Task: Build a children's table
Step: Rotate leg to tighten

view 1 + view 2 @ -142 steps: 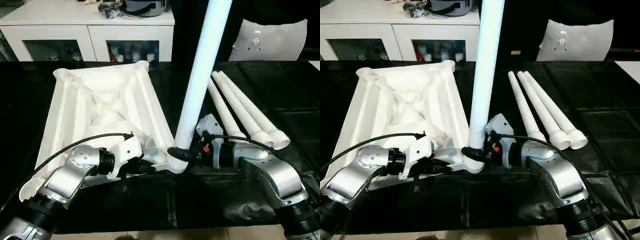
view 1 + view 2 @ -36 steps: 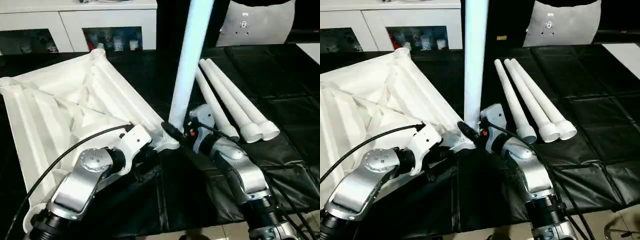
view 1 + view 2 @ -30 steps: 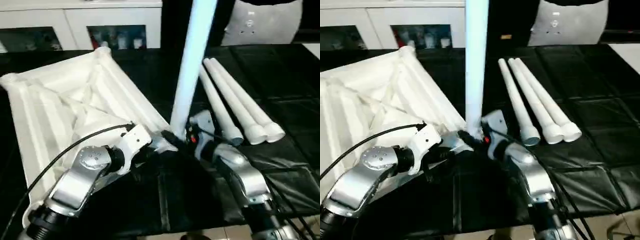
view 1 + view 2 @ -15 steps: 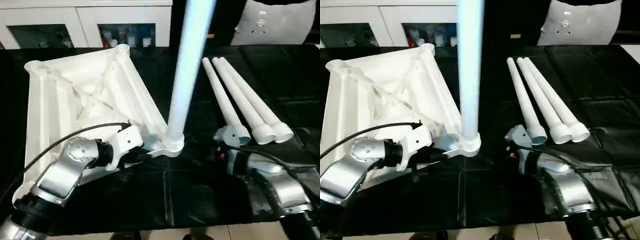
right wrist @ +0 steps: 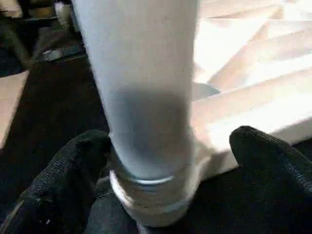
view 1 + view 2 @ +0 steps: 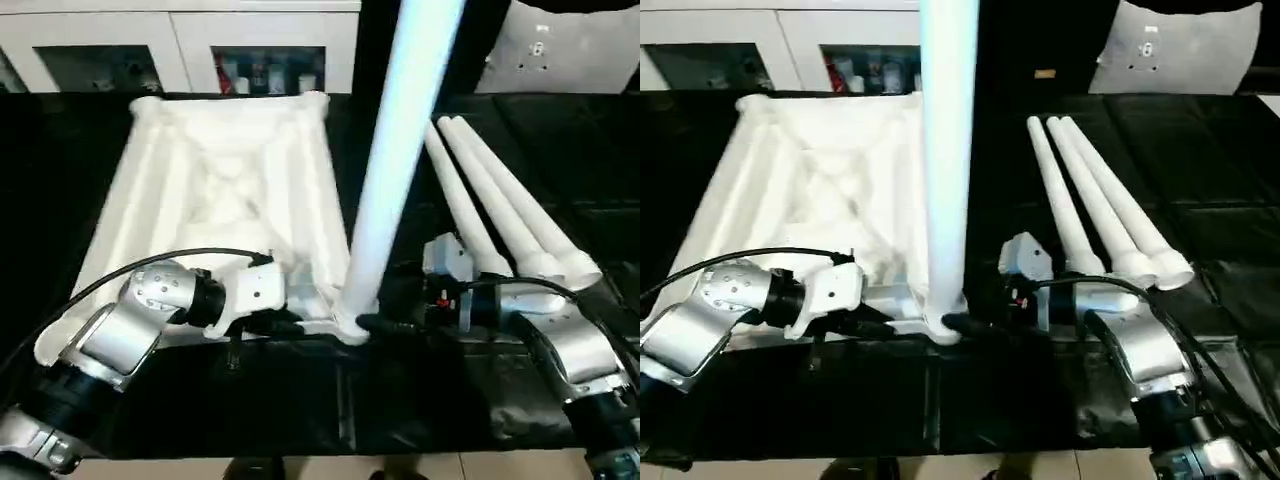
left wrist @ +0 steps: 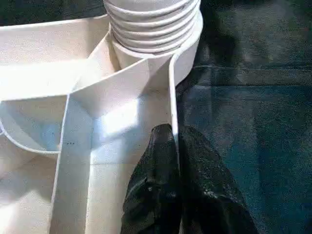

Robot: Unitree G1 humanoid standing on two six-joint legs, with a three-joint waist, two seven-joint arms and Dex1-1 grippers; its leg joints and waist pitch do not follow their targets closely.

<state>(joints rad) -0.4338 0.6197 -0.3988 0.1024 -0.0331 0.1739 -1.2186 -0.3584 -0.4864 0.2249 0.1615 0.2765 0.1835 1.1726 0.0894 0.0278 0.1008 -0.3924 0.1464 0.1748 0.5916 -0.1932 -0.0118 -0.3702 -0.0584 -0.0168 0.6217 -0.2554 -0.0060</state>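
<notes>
Your left tool (image 7: 175, 146) is clenched on a thin rib of the table top (image 6: 225, 200), which lies ribbed side up on the black tabletop (image 6: 600, 180), right beside the near corner socket (image 7: 151, 34). One leg (image 6: 395, 160) stands upright in that socket. Your right tool (image 5: 165, 161) sits spread around the leg's base, one finger on each side, and the fingers look not yet closed on it. Three more legs (image 6: 500, 215) lie side by side to your right. The risk, as I judge it: if the leg is only partly seated, closing off-centre or pushing sideways could tip it out of the socket, or drag the top across the slippery cover if the rib grip slips.
</notes>
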